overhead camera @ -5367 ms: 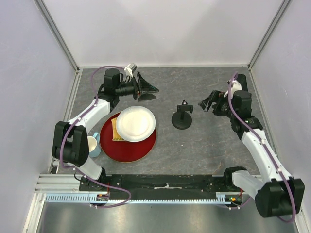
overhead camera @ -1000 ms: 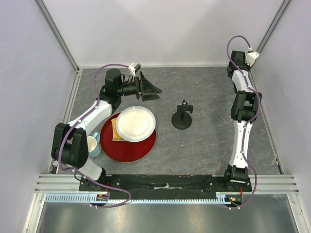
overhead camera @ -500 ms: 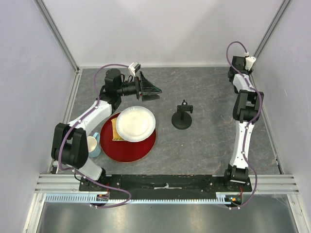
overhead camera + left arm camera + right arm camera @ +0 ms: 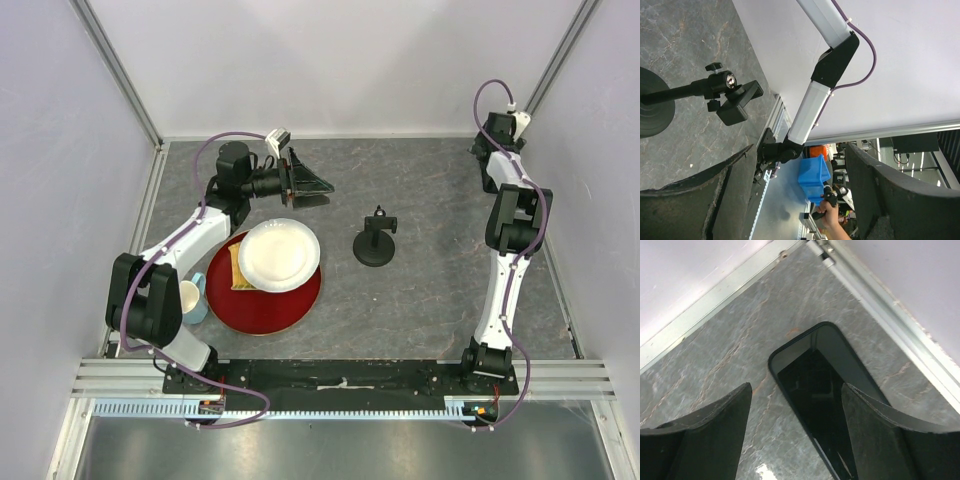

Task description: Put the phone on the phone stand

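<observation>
Grey surface (image 4: 430,290), far R corner | R pincer (image 4: 796,390) opens just now, apart over phone (image 4: 810,355), no grip yet | L pincer (image 4: 799,147) apart | phone stand (image 4: 375,243) empty, grasp next

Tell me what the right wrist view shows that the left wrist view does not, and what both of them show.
Only the right wrist view shows the phone, lying flat on the table near the rail, below the open right claw. Only the left wrist view shows the phone stand, holding nothing, and the right arm beyond it, seen past the open left claw. Both show the grey marbled table and the white wall.
</observation>
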`<state>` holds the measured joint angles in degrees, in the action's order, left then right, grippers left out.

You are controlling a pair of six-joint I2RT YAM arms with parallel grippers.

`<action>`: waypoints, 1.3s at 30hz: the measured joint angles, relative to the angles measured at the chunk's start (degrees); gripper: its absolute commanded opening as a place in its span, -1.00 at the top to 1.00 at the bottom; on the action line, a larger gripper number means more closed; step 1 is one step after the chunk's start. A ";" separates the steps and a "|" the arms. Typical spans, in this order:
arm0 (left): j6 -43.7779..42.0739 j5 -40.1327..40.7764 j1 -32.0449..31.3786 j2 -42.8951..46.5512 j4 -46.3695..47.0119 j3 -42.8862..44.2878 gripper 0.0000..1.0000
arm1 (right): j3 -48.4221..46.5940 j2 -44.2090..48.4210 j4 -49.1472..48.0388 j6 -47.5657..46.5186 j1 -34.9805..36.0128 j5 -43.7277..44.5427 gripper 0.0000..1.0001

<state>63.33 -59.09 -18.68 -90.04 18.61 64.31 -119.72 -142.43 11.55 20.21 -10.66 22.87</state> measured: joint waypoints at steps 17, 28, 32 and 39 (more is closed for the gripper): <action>0.02 -0.02 -0.31 0.00 0.00 0.00 -0.55 | 0.09 0.17 3.98 -0.02 0.31 -10.71 -0.64; 0.02 -0.02 -0.37 0.00 0.00 0.00 -0.55 | 4.59 2.40 2.73 1.33 0.63 -12.81 -0.64; 0.02 -0.02 -0.37 0.00 0.00 0.00 -0.55 | 6.62 3.50 1.68 1.77 0.81 -13.64 -0.64; 0.02 -0.02 -0.39 0.00 0.00 0.00 -0.55 | 9.11 4.70 -0.35 2.75 0.92 -14.95 -0.64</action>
<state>63.35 -59.11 -19.07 -90.04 18.61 64.31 -110.61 -137.73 11.20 22.96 -9.74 7.92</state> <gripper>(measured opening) 0.776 0.819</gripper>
